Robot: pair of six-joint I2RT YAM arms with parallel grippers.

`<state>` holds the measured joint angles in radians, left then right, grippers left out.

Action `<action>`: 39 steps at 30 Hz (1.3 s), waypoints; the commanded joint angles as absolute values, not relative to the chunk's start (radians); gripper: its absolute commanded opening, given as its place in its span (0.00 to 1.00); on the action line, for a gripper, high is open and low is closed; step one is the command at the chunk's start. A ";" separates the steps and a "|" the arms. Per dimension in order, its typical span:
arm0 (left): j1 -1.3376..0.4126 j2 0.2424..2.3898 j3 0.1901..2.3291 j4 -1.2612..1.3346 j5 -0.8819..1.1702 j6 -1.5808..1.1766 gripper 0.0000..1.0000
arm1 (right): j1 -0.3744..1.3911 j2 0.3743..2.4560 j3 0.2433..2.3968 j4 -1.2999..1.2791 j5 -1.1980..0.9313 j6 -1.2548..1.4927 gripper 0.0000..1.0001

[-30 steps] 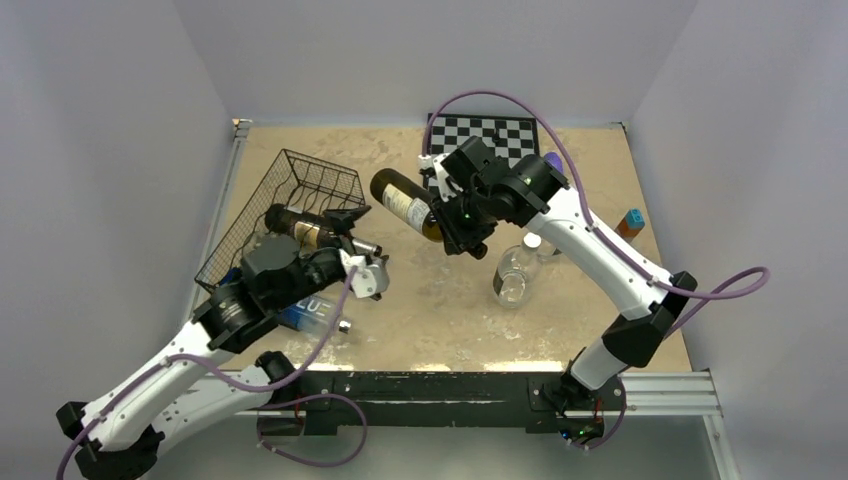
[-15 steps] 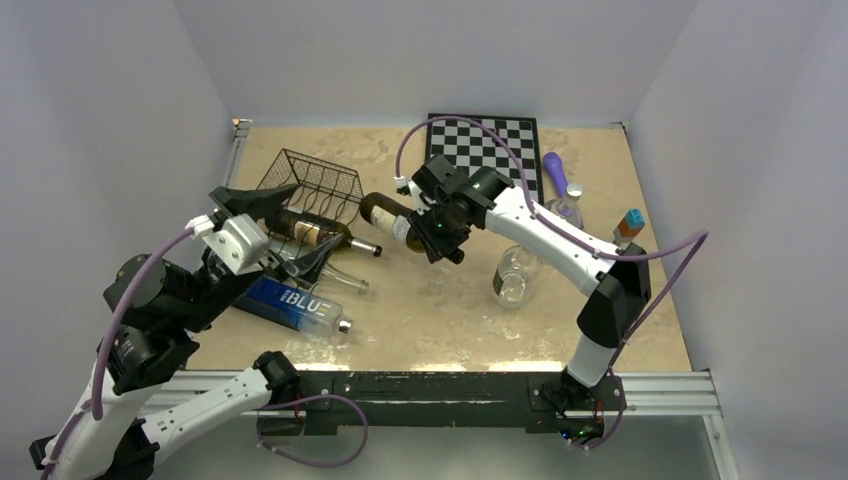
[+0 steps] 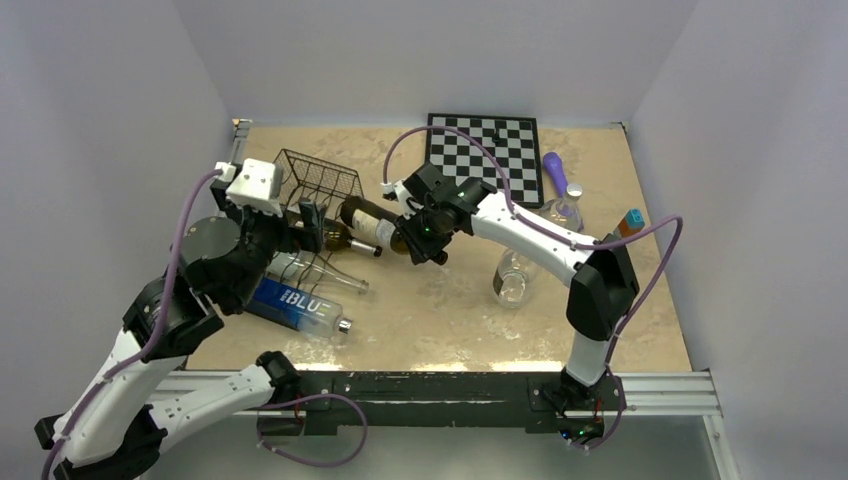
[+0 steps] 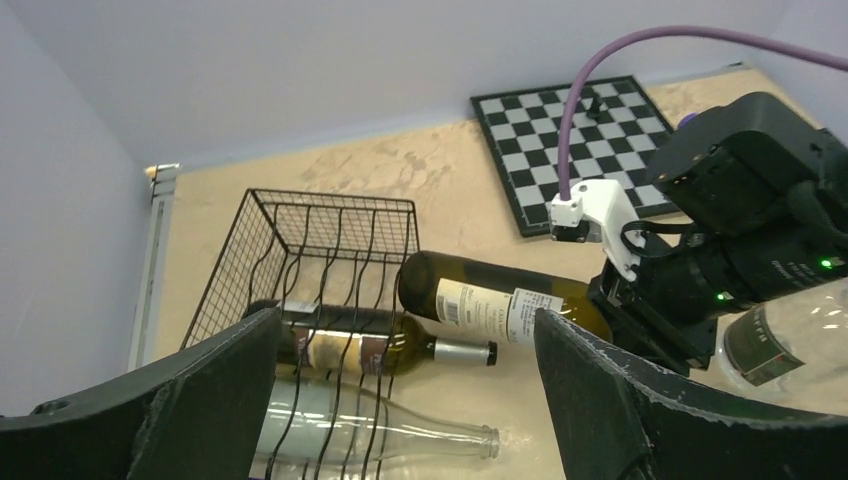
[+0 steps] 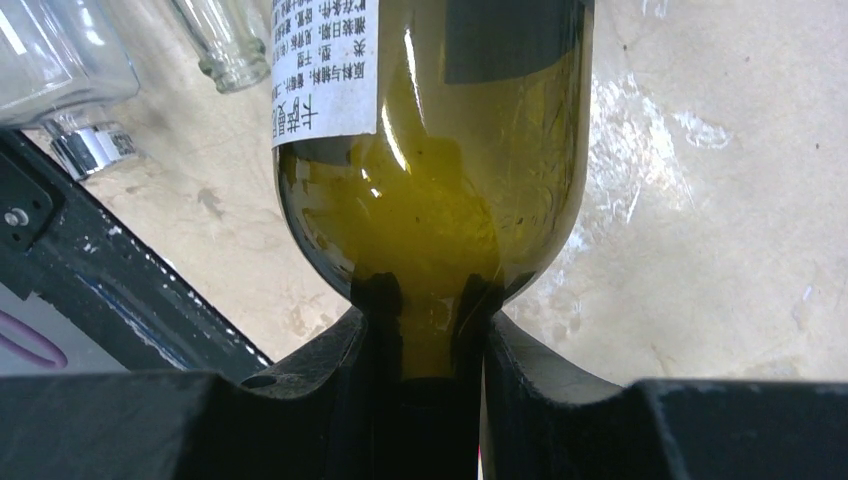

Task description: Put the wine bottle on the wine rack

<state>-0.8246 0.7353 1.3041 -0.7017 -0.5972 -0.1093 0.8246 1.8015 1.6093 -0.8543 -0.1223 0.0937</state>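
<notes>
My right gripper (image 3: 418, 234) is shut on the neck of the wine bottle (image 3: 372, 222), a dark green bottle with a white label. It holds the bottle level above the table, base pointing left. In the right wrist view both fingers (image 5: 372, 330) clamp the neck of the wine bottle (image 5: 430, 150). The bottle's base (image 4: 425, 285) hangs close to the right side of the wine rack (image 3: 318, 180), a black wire rack (image 4: 320, 235). A second dark bottle (image 4: 350, 345) lies among the rack's wires. My left gripper (image 3: 290, 215) hovers open over the rack's near part, holding nothing.
A clear glass bottle (image 3: 322, 275) lies among the rack's wires and a blue-labelled bottle (image 3: 298, 305) lies in front of the rack. A clear jar (image 3: 517, 272) stands right of centre. At the back are a chessboard (image 3: 485, 150), a purple object (image 3: 556, 172) and a small orange item (image 3: 630, 222).
My right arm has carried the wine bottle leftward to the rack's side. My left arm has risen and swung back left, above the rack, still open.
</notes>
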 commanded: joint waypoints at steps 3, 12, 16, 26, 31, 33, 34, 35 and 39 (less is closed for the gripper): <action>-0.767 0.788 1.351 -0.780 -0.590 -0.210 0.99 | 0.828 1.811 1.629 -0.615 -0.175 0.071 0.00; -0.712 0.801 1.364 -0.799 -0.487 -0.215 0.99 | 0.828 1.873 1.553 -0.322 -0.172 0.043 0.00; -0.710 0.796 1.362 -0.801 -0.478 -0.219 0.99 | 0.828 1.898 1.532 -0.174 -0.181 0.032 0.00; -0.709 0.789 1.352 -0.805 -0.469 -0.220 0.99 | 0.826 2.001 1.596 -0.008 -0.235 0.006 0.00; -0.709 0.794 1.350 -0.796 -0.465 -0.209 0.99 | 0.807 2.060 1.661 0.023 -0.338 0.047 0.00; -0.709 0.800 1.352 -0.791 -0.463 -0.206 0.99 | 0.805 2.080 1.700 0.022 -0.382 0.061 0.00; -0.709 0.803 1.354 -0.788 -0.460 -0.204 0.99 | 0.802 2.092 1.719 0.012 -0.407 0.067 0.00; -0.708 0.807 1.356 -0.786 -0.457 -0.203 0.99 | 0.799 2.104 1.744 0.005 -0.434 0.072 0.00; -0.707 0.826 1.365 -0.785 -0.445 -0.197 0.99 | 0.776 2.162 1.851 -0.075 -0.553 0.091 0.00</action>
<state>-0.7136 0.8062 1.3277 -0.8093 -0.4679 -0.1993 0.7780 2.1899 1.6749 -0.2333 -0.3210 0.0692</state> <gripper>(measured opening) 0.993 0.354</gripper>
